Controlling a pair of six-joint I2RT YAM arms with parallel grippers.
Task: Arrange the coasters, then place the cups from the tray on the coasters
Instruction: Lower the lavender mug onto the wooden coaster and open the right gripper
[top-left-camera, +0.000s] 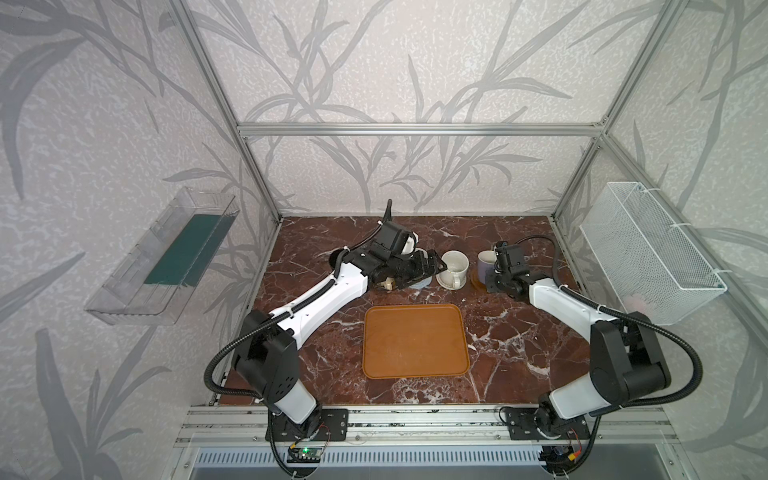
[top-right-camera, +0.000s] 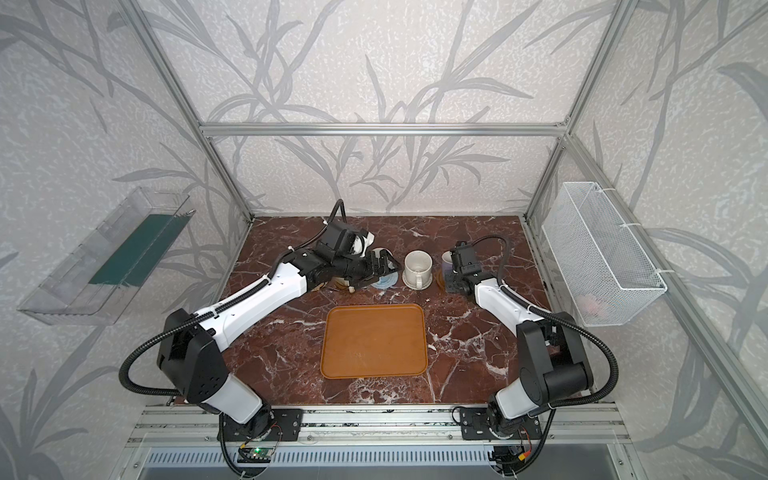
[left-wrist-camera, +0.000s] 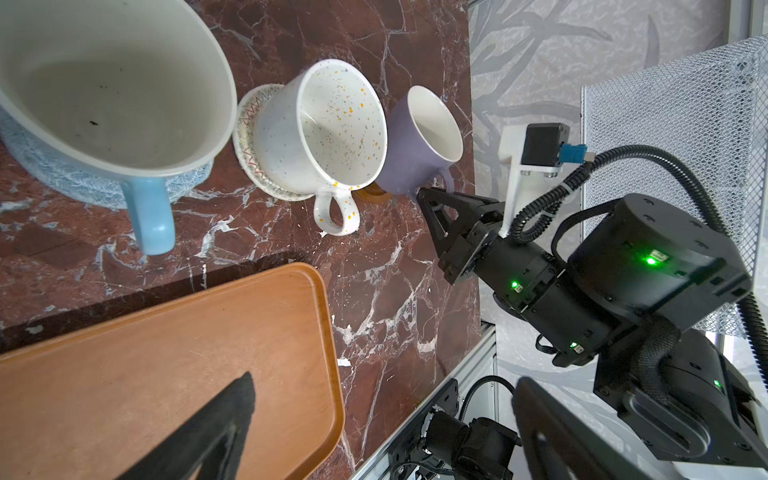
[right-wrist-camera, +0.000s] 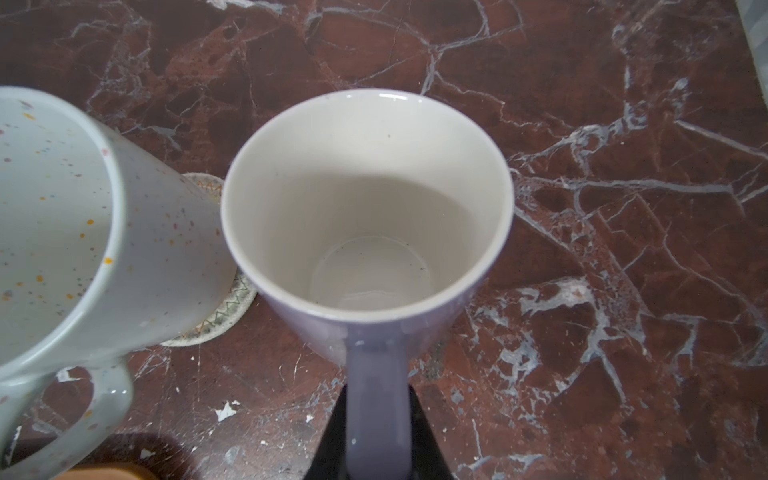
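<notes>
While the flat orange-brown tray (top-left-camera: 415, 340) lies nearest me on the red-brown marble table (top-left-camera: 519, 353), my left end effector (top-right-camera: 386, 266) beyond it is spread wide and grips nothing, near the light blue cup (left-wrist-camera: 104, 95) on its blue-grey rope coaster (left-wrist-camera: 83, 187). The speckled white cup (top-left-camera: 454, 266) sits on a cream rope coaster (top-left-camera: 442, 283). My right end effector (left-wrist-camera: 434, 199) is clamped on the handle of the lavender cup (right-wrist-camera: 365, 208), beside a glossy brown coaster (left-wrist-camera: 376, 194).

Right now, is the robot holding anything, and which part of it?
Yes. The right tool is shut on the handle of the lavender mug. The left tool is open and holds nothing.
</notes>
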